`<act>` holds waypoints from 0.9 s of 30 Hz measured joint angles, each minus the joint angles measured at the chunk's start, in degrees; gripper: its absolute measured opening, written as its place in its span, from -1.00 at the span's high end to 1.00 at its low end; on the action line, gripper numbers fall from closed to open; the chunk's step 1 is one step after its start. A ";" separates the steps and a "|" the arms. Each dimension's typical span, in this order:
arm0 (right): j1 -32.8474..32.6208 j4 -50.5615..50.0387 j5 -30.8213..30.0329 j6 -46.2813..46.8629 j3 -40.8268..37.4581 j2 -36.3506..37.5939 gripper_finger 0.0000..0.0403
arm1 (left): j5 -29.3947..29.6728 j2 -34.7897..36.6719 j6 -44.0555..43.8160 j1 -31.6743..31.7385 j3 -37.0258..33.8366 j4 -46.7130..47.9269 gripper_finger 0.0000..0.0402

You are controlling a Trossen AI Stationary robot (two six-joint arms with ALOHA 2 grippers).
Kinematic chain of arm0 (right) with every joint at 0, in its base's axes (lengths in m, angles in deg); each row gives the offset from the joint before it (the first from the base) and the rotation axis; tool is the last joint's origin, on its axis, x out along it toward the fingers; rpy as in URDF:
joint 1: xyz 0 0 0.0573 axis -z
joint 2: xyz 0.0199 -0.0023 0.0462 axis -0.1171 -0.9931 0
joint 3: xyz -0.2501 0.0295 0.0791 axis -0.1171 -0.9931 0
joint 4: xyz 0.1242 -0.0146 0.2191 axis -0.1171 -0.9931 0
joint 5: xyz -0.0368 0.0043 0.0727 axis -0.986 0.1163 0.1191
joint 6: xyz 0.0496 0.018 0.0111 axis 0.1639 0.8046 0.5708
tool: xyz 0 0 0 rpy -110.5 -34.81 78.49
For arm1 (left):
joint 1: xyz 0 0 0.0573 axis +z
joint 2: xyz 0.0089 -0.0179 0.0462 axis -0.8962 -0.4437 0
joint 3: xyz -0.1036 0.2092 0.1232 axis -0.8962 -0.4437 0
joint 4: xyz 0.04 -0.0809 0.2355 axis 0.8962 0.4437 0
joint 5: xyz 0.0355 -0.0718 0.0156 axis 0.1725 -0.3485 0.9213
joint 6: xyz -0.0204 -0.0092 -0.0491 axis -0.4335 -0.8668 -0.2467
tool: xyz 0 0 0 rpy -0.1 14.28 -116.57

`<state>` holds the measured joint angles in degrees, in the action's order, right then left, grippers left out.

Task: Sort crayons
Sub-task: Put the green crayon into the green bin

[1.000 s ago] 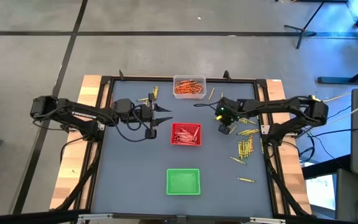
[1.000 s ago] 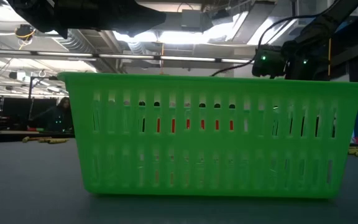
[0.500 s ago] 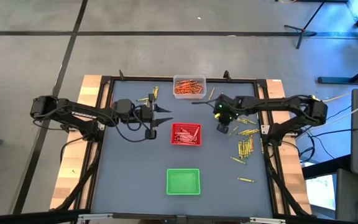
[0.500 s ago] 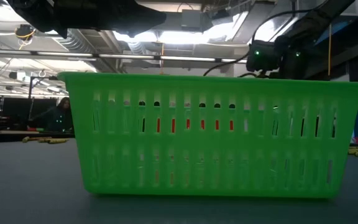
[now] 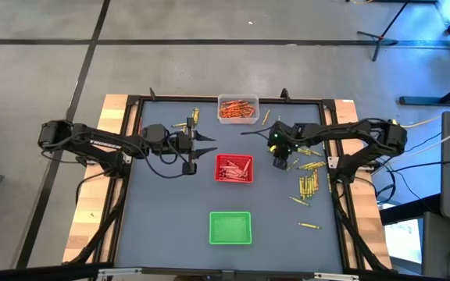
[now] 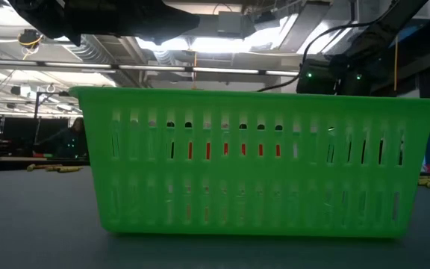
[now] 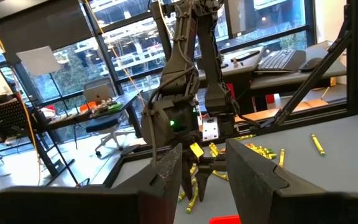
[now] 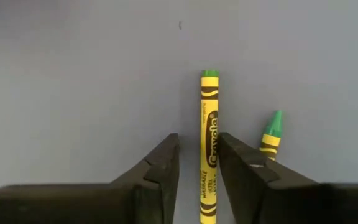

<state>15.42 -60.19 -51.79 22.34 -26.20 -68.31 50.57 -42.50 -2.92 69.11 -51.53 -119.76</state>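
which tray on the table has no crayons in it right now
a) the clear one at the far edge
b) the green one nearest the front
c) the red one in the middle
b: in the high view the green tray shows only its bare floor, while the clear tray holds orange crayons and the red tray holds red crayons.

Three trays (image 5: 233, 168) in a line — loose crayons (image 5: 309, 184) right.

Counter stock, counted by kind

Trays: three — one clear (image 5: 237, 108), one red (image 5: 233, 168), one green (image 5: 230, 227). Arms: two. Crayons (image 5: 308, 184): dozens, too small for an exact count.
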 joint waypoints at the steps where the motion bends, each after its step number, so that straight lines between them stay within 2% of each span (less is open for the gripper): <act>1: 0.00 0.09 0.00 -0.05 0.04 -0.55 0.49 | 0.02 0.00 0.02 0.00 0.02 0.02 0.46; 11: -0.07 0.16 0.10 -1.51 0.06 -1.08 0.95 | 0.15 0.00 -0.03 0.00 0.02 0.02 0.46; 16: -0.07 -0.86 -0.35 -1.47 0.21 1.19 0.89 | 0.15 -0.02 -0.04 0.00 0.02 0.04 0.46; 19: -0.88 -3.88 -1.52 -0.99 1.07 3.74 0.93 | -0.58 -0.02 0.02 0.00 0.02 0.03 0.46; 22: -3.44 -6.13 -2.65 0.39 2.69 6.80 0.97 | -1.92 -0.04 0.19 -0.32 0.02 0.12 0.46; 27: -9.66 -9.06 -3.46 4.59 6.90 10.57 0.92 | -2.38 -0.04 0.39 -2.25 0.02 1.48 0.46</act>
<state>5.77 -69.25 -55.25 26.93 -19.30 -57.73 48.19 -42.54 -2.53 66.86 -51.51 -118.28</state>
